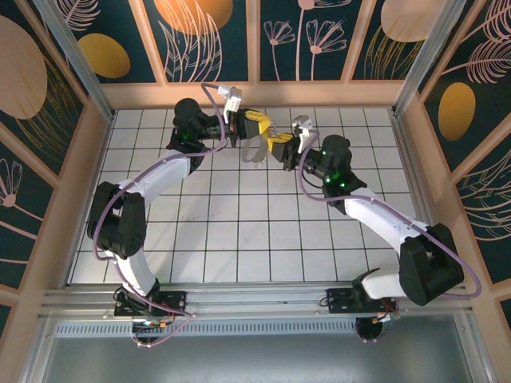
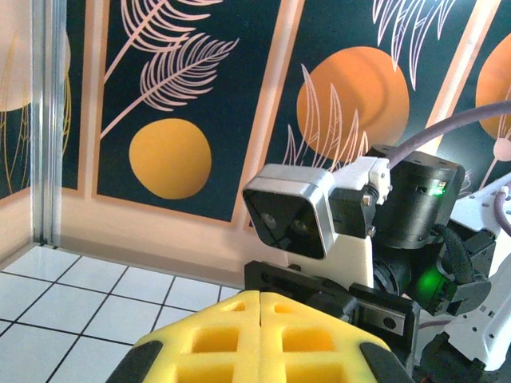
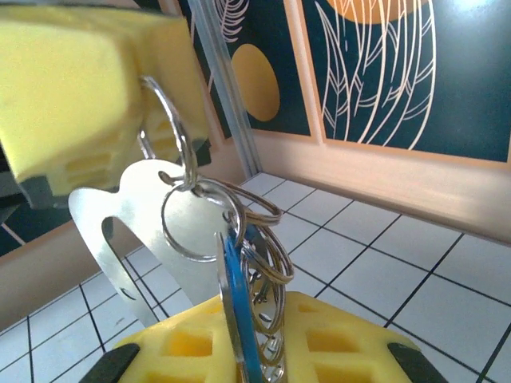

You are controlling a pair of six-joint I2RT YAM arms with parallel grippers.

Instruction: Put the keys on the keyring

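Observation:
Both grippers meet above the far middle of the tiled floor. My left gripper (image 1: 254, 126) is shut, its yellow fingers (image 2: 239, 335) pressed together. In the right wrist view a wire ring comes out of those left fingers (image 3: 88, 88). The silvery keyring (image 3: 144, 199) hangs from that ring, with several linked rings (image 3: 267, 255) beside it. From above, the keyring (image 1: 255, 152) dangles between the two grippers. The blue-headed key (image 3: 239, 295) stands edge-on among the rings. My right gripper (image 3: 254, 319) is closing on the key and the lowest rings, and the key's blade is hidden between the fingers.
White tiled floor (image 1: 239, 231) spreads below both arms. Patterned walls close in at the back (image 1: 255, 40) and sides, with a metal post (image 3: 227, 88) in the corner. The right wrist camera housing (image 2: 291, 211) sits directly ahead of my left fingers.

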